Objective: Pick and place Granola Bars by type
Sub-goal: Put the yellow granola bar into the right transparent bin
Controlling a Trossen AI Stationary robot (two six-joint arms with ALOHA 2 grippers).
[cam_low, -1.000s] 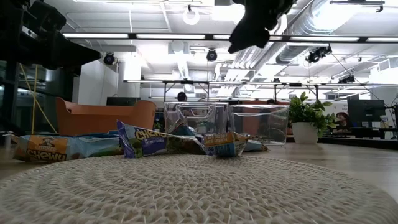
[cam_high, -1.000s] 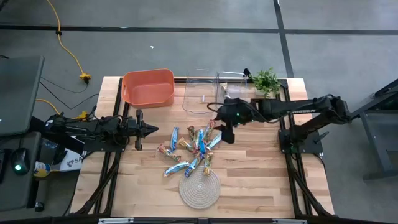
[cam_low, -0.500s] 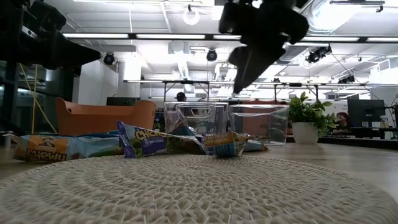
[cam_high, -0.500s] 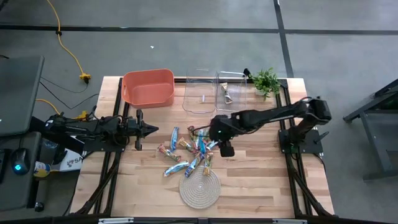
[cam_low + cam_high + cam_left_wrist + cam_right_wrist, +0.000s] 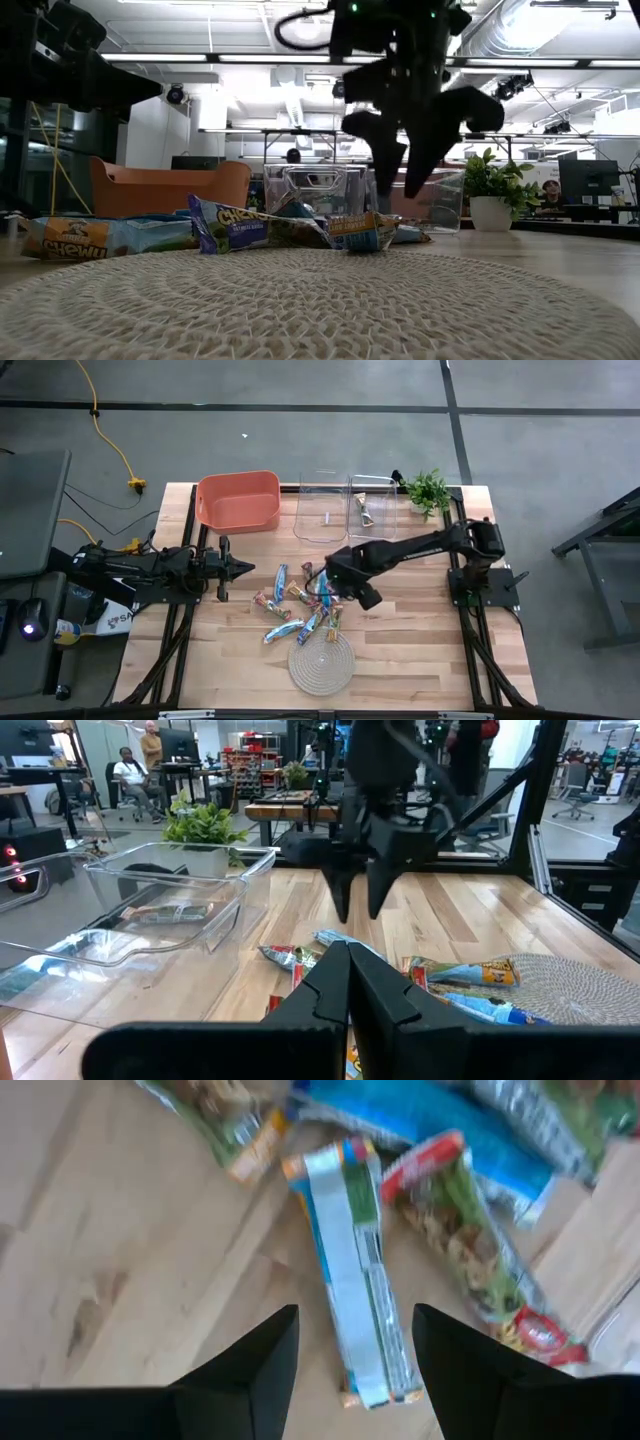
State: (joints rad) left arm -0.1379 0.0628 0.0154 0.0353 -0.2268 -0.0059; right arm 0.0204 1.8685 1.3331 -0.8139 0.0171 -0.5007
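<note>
table: i see bare wood right of the granola bars.
right gripper: fingers spread, empty, above the bars.
left gripper: pinched closed, parked at the left edge.

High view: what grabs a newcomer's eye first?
The right gripper, fingers open, poised over the scattered granola bars mid-table. Next, the orange bin at the back left of the table, beside two clear bins, one holding a bar. The left gripper sits shut at the pile's left.
</note>
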